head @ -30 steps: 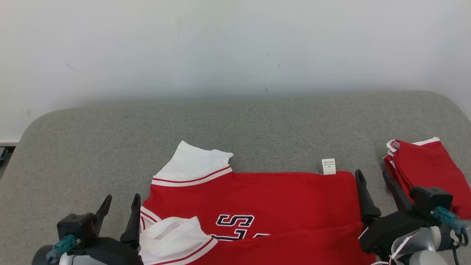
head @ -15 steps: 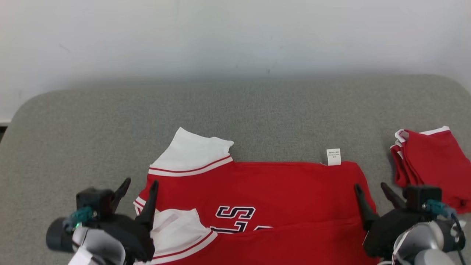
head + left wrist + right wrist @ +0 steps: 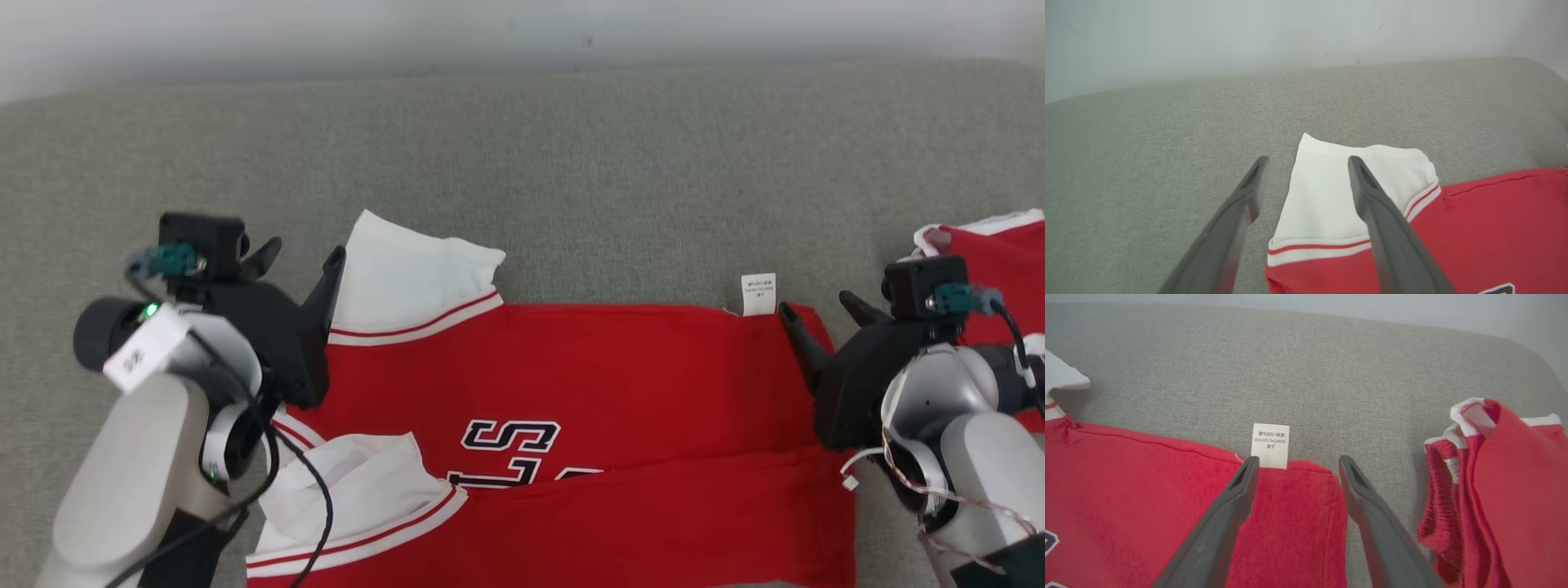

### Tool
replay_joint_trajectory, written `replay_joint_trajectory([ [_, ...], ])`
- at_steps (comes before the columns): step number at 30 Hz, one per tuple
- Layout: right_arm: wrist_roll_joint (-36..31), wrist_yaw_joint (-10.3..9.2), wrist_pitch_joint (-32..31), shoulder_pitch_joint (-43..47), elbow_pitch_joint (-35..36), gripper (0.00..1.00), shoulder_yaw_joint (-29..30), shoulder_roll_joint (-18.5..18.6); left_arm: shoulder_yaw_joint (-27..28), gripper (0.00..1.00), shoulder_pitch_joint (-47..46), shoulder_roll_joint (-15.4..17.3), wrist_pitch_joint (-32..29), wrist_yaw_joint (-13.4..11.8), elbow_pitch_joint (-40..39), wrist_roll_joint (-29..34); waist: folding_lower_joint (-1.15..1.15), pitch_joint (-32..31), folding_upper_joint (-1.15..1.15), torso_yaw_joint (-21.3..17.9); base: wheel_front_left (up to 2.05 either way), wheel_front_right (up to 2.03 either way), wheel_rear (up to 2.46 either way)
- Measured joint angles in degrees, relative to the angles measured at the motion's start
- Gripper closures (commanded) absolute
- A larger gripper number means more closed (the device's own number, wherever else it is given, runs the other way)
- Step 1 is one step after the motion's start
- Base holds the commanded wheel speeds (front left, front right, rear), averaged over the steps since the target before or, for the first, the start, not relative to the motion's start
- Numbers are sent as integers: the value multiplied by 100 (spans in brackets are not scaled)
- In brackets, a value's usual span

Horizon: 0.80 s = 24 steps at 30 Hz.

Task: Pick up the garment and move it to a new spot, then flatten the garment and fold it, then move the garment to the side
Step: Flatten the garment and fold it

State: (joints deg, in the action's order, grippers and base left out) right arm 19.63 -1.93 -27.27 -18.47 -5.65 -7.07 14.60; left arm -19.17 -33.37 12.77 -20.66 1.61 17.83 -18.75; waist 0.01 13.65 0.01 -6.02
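The grey fabric-covered surface [image 3: 571, 163] runs wide in front of the robot, with a pale wall behind it. The red garment [image 3: 637, 367] lies spread across its near half. A lower layer of red cloth overlaps the bottom of the dark lettering [image 3: 510, 437].

At the right edge sits a second red bundle [image 3: 1506, 490] with white trim, close to the garment but apart from it.

The left gripper [image 3: 1308, 161] has its jaws wide and holds nothing. It straddles the outer edge of the far white sleeve [image 3: 1327, 196], 1 finger over white cloth and 1 over grey. The right gripper [image 3: 1298, 459] is also spread wide and empty, straddling the garment's far right corner. Neither touches the cloth.

A second white sleeve [image 3: 359, 482] lies crumpled nearer the robot. The small white care label [image 3: 1270, 445] sticks out from the far hem beside the right gripper's inner fingertip.
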Motion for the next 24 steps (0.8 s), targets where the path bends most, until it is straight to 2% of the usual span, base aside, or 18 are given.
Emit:
replay_joint_trajectory([
  [8,3,19,-644,-632,-264,0,-41,80,-183,0,-883,-46,-653,145,719,67,1,530,0,-142,0,0,0],
  [17,38,44,-936,-675,-339,0,-169,65,-209,0,-1207,23,-991,194,1245,138,0,768,0,-327,0,0,0],
  [24,55,93,-1057,-766,-336,0,-230,16,-230,0,-1623,233,-1152,199,1534,364,-1,868,0,-484,0,0,0],
])
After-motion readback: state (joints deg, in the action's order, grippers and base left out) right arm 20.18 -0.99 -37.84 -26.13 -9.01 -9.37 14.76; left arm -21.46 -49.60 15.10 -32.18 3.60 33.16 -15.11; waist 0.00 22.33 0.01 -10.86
